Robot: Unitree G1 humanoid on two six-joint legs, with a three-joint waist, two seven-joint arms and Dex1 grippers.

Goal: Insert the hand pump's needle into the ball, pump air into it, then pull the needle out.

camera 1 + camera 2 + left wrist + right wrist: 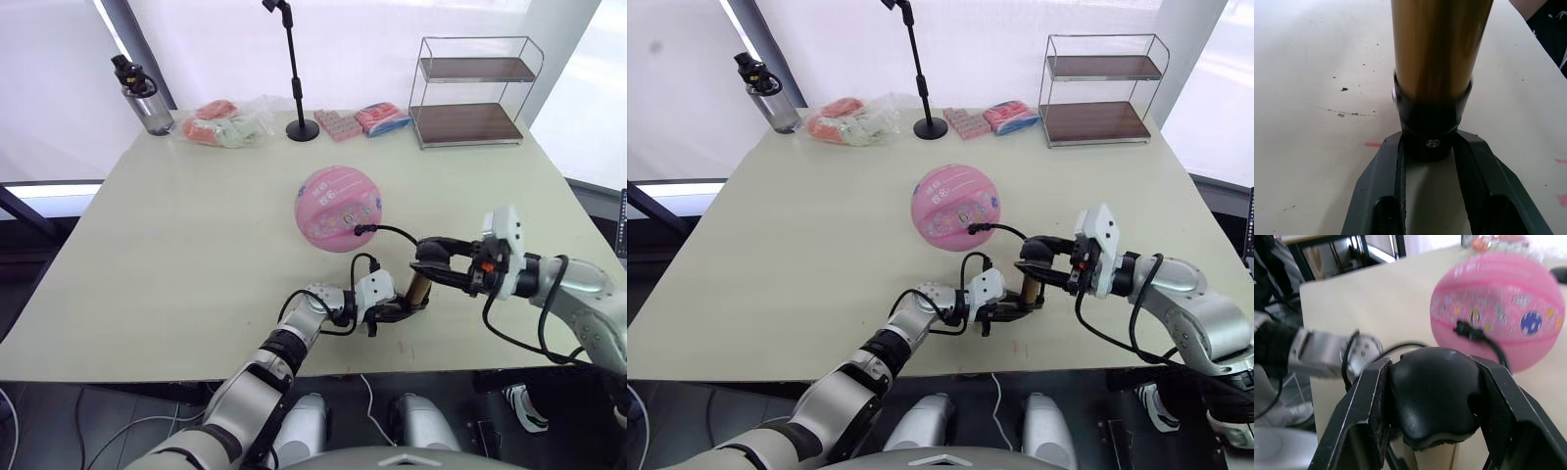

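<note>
Pink ball point(338, 208) sits round on the table point(176, 264), about mid-table, well in front of the black stand pole point(294, 73); the needle point(1465, 329) with its black fitting is plugged into the ball's near side, and the thin black hose point(397, 233) loops from there back to the hand pump point(419, 289). The pump stands just in front of the ball, toward the table's near edge, and the left gripper point(1430, 161) is clamped on its black lower end cap, gold barrel rising from between the fingers. Right gripper point(1432, 404) is closed around the pump's rounded black handle on top.
</note>
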